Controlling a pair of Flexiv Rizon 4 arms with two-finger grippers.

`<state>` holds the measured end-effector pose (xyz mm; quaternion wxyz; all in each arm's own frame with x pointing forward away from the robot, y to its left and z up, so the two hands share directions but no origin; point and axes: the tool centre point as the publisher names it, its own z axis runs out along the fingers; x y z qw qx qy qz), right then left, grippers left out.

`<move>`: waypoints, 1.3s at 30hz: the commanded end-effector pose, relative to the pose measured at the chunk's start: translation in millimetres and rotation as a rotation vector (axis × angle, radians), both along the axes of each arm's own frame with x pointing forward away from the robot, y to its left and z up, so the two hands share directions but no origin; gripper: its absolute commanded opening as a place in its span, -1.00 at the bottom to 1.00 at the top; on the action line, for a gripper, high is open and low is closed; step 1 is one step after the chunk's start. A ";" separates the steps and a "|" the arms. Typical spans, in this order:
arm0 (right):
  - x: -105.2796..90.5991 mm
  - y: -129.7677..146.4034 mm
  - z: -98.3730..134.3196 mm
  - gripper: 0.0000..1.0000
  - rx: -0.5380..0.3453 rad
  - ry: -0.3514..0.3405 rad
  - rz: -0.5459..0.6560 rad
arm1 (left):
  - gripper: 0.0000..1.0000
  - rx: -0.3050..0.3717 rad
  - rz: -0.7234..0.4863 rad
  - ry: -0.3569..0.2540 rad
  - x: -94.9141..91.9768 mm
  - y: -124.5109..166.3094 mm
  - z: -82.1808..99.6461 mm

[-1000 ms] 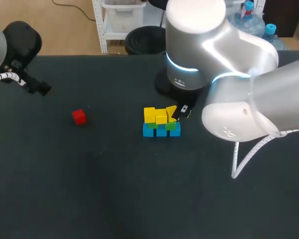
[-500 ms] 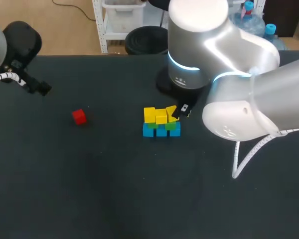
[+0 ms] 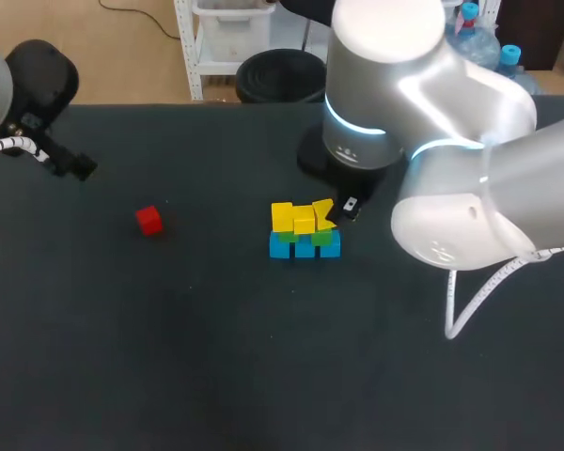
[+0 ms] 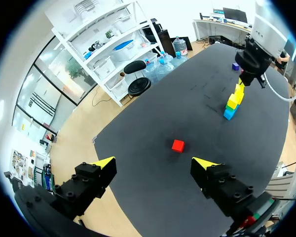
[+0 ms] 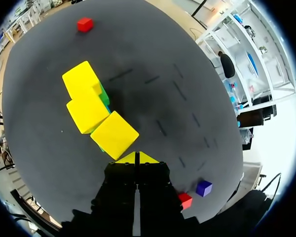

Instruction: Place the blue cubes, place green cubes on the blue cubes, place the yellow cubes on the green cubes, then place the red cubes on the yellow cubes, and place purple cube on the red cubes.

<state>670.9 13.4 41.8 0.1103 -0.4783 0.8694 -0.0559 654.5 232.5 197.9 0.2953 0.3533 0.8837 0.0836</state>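
Yellow cubes (image 3: 296, 217), three in a row, top a low stack near the middle of the worktop (image 3: 216, 357). Under them are green cubes (image 3: 322, 238) and, lowest, blue cubes (image 3: 305, 248). The yellow cube nearest the right hand (image 5: 136, 158) is tilted and skewed, out of line with the other two. That hand's tips are pressed together with nothing between them, just at this cube's edge. A red cube (image 3: 149, 220) lies alone toward the left edge, well apart from the stack. A second red cube (image 5: 185, 200) and a purple cube (image 5: 203, 187) lie close together behind the right hand, near the worktop's edge. The left hand (image 4: 153, 165) hangs spread wide and empty by the far left corner.
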 end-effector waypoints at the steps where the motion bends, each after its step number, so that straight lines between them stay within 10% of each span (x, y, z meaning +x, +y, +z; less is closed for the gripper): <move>1: -1.5 -1.2 0.9 -1.00 0.003 -0.004 0.001 | 1.00 -0.001 -0.002 0.001 0.8 0.5 0.0; 31: -1.8 4.0 -3.7 -1.00 0.019 0.036 -0.002 | 1.00 -0.001 -0.002 0.001 0.8 0.5 0.0; 32: -2.5 2.9 -3.1 -0.91 -0.008 0.043 -0.011 | 1.00 -0.001 -0.002 0.001 0.8 0.5 0.0; 34: -4.4 -0.7 -1.7 1.00 -0.004 0.043 -0.020 | 1.00 -0.001 -0.002 0.001 0.8 0.5 0.0; 39: -4.4 -0.7 -1.7 1.00 -0.004 0.043 -0.020 | 1.00 -0.001 -0.002 0.001 0.8 0.5 0.0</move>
